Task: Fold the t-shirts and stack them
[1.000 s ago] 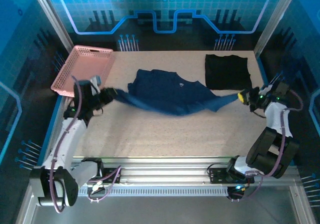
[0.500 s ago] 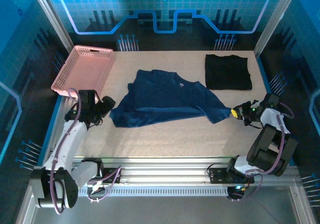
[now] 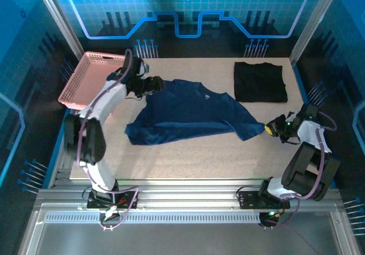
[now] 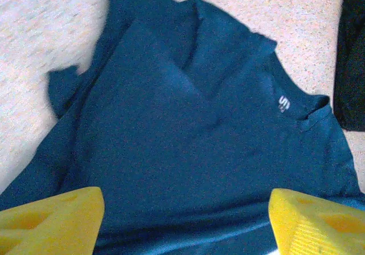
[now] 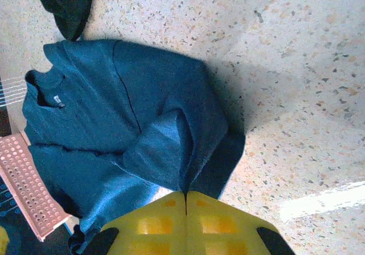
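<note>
Left gripper [image 4: 185,209]: jaws wide apart with nothing between them, hanging over the edge of the navy shirt [image 3: 194,112] that lies nearest the basket [image 3: 91,78].
Right gripper [image 5: 185,198]: fingers pressed together on a bunched fold of the navy shirt, at the end farthest from the basket. It may be a sleeve or a hem corner; the wrist view is too crumpled to say.
Navy shirt: spread loosely on the table [image 3: 188,158] just beside the basket, wrinkled, with a flap doubled over itself and a small white mark by the collar.
Black shirt [image 3: 259,82]: folded to a flat square, well apart from the basket, beyond the navy shirt.
Handling: likely light and limp, with no stiffness of its own. It should sag between holds, drag on the table and carry its wrinkles along. It is not fragile, but a deep pinch would probably catch extra layers.
Where to hold: the edges look best, at shoulder seams or hem corners, with a shallow pinch.
Next hold: the side nearest the basket, opposite the clamped fold, so the cloth can be drawn taut between two points before folding.
</note>
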{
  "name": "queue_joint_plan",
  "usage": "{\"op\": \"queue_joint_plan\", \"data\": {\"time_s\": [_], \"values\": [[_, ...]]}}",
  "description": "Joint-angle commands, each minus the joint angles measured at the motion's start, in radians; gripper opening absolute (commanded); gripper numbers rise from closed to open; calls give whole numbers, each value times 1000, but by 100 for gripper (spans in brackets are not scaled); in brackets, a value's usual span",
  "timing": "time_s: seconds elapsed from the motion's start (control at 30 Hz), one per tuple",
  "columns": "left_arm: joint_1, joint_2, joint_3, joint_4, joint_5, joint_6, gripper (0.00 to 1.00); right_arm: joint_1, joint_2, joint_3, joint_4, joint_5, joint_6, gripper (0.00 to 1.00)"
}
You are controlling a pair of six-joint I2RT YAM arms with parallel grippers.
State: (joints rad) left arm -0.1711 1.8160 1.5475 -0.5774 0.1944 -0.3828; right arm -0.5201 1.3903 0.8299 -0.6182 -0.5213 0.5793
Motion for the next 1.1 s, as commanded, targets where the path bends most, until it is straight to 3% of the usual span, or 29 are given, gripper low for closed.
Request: {"op": "queue_joint_plan", "data": {"time_s": [0.0, 0.13, 0.33, 0.83, 0.93, 1.07], "values": [[-9, 155, 168, -128, -54, 97, 70, 21, 19, 42, -37, 15, -39, 6], [-21, 319, 345, -160, -160, 128, 64, 29, 27, 44, -43, 14, -47, 6], [-21, 475, 487, -160, -201, 149, 58, 79, 47, 78, -46, 17, -52, 6], [-31, 613, 555, -110, -200, 158, 44, 116, 54, 63, -43, 27, -45, 6], [-34, 623, 557, -108, -190, 156, 34, 117, 49, 61, -43, 32, -44, 5], [-34, 606, 546, -100, -180, 164, 10, 120, 39, 60, -40, 33, -35, 5]]}}
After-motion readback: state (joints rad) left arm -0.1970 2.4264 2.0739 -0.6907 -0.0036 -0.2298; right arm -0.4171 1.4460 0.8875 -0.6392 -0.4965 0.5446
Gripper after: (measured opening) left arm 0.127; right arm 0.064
